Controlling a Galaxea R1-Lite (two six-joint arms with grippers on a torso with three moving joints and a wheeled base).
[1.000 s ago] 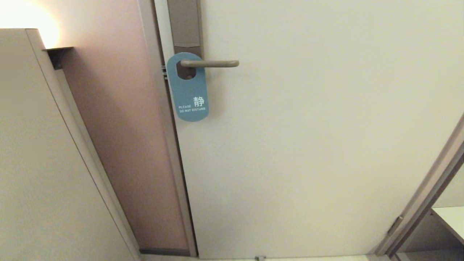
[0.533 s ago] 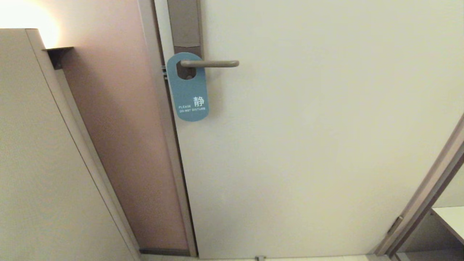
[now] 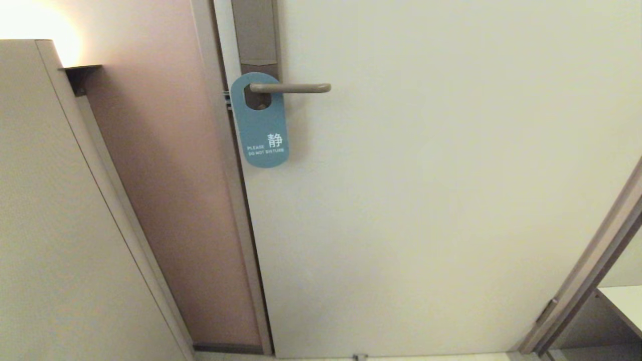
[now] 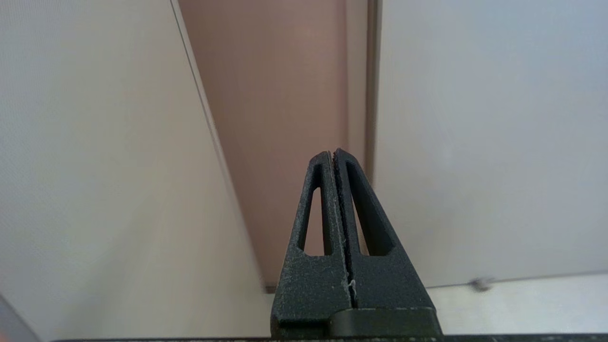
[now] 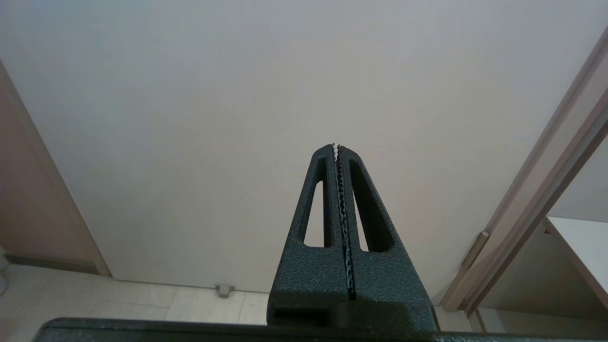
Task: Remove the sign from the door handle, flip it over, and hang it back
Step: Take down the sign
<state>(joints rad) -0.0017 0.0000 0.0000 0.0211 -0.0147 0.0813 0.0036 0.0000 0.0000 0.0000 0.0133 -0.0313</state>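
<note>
The blue sign (image 3: 262, 128) hangs by its oval hole from the door handle (image 3: 296, 88), with white "PLEASE DO NOT DISTURB" lettering facing me. The beige-grey lever juts to the right from a tall brownish-grey plate (image 3: 255, 32) near the door's left edge. Neither arm shows in the head view. My left gripper (image 4: 332, 153) is shut and empty, low down, pointing at the door frame near the floor. My right gripper (image 5: 336, 146) is shut and empty too, facing the lower part of the door. Neither wrist view shows the sign or the handle.
The pale door (image 3: 426, 175) fills the middle. A brownish wall panel (image 3: 170, 190) and a light cabinet side (image 3: 50, 225) stand to the left. At the right, an angled frame (image 3: 587, 271) and a white shelf (image 3: 624, 303). A small door stop (image 5: 223, 288) sits on the tiled floor.
</note>
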